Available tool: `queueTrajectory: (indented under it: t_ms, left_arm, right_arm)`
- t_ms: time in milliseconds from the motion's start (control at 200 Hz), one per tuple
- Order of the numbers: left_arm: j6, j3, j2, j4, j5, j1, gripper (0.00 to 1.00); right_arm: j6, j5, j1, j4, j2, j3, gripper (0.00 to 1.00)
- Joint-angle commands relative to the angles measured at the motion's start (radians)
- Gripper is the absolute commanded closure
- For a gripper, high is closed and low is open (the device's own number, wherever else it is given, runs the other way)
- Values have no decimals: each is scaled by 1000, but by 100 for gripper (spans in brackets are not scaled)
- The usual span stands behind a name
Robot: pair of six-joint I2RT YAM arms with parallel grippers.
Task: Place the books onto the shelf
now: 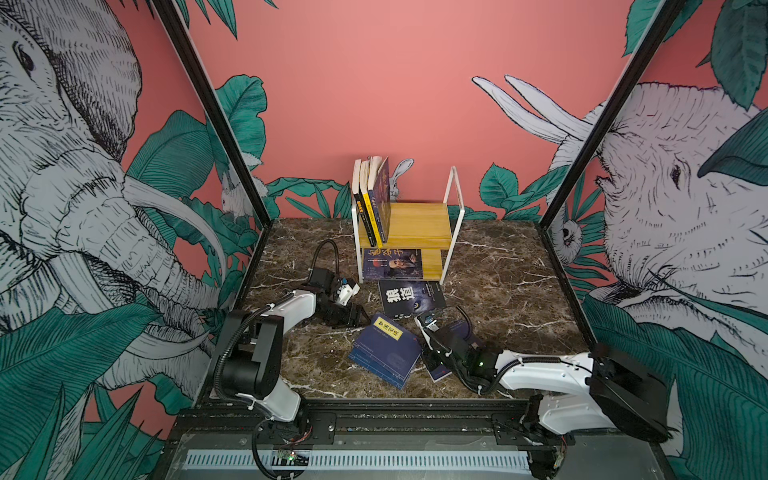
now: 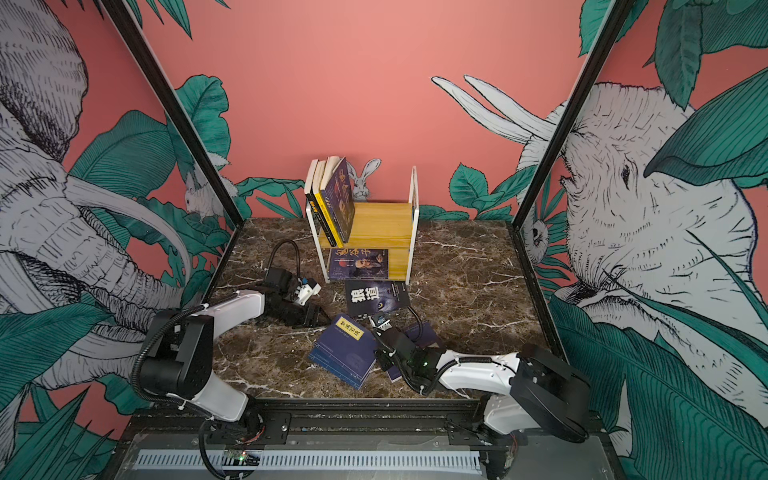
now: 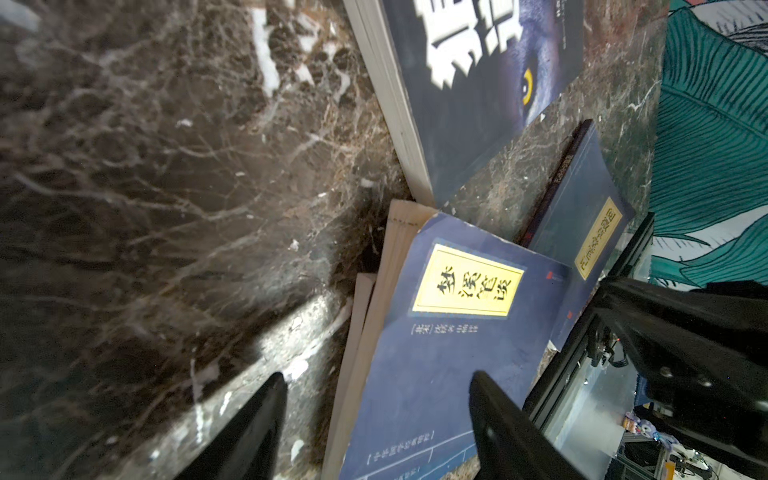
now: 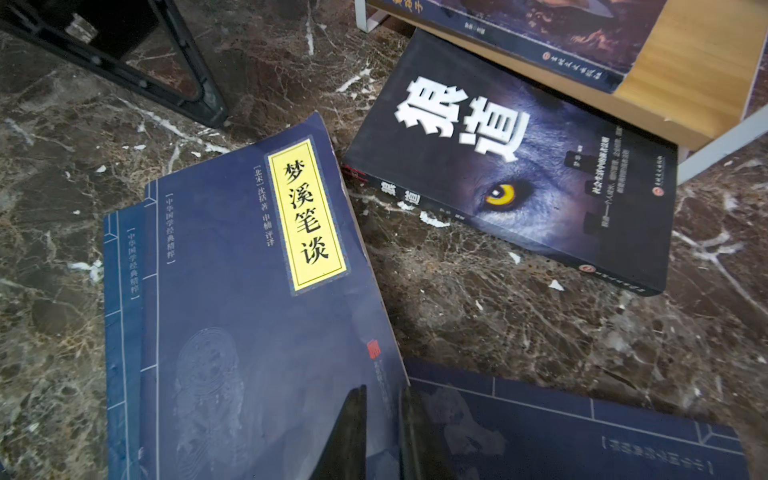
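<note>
The shelf (image 1: 419,224) (image 2: 382,224) stands at the back with three books (image 1: 374,199) upright on its top board and one book (image 1: 392,264) flat on the lower board. A black book (image 1: 409,297) (image 4: 519,187) lies in front of it. A navy blue book (image 1: 384,345) (image 4: 249,311) with a yellow label rests tilted on a second navy book (image 4: 122,332). My right gripper (image 4: 384,395) (image 1: 422,349) is shut on its right edge. My left gripper (image 3: 380,376) (image 1: 359,318) is open, straddling that book's far-left edge. A third navy book (image 4: 582,436) lies under the right arm.
The dark marble table (image 1: 498,291) is boxed in by black frame posts (image 1: 232,158) and patterned walls. The right half of the shelf's top board carries no books. Bare marble shows to the right of the black book.
</note>
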Motion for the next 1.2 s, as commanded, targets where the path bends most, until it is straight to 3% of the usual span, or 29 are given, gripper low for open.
queueTrajectory:
  t_ms: [0, 325, 475, 805, 1190]
  left_arm:
    - [-5, 18, 9, -16, 14, -3, 30]
    - [-23, 77, 91, -59, 32, -3, 32]
    - [-38, 88, 99, -80, 74, -12, 41]
    - [-41, 117, 133, -93, 113, -47, 45]
    - [-80, 111, 106, -81, 186, -53, 56]
  right_arm:
    - [25, 7, 7, 77, 40, 18, 83]
    - [75, -11, 4, 183, 138, -15, 83]
    - [93, -5, -2, 169, 169, -21, 83]
    - [116, -1, -13, 168, 157, -46, 83]
    - [112, -57, -13, 216, 239, -8, 83]
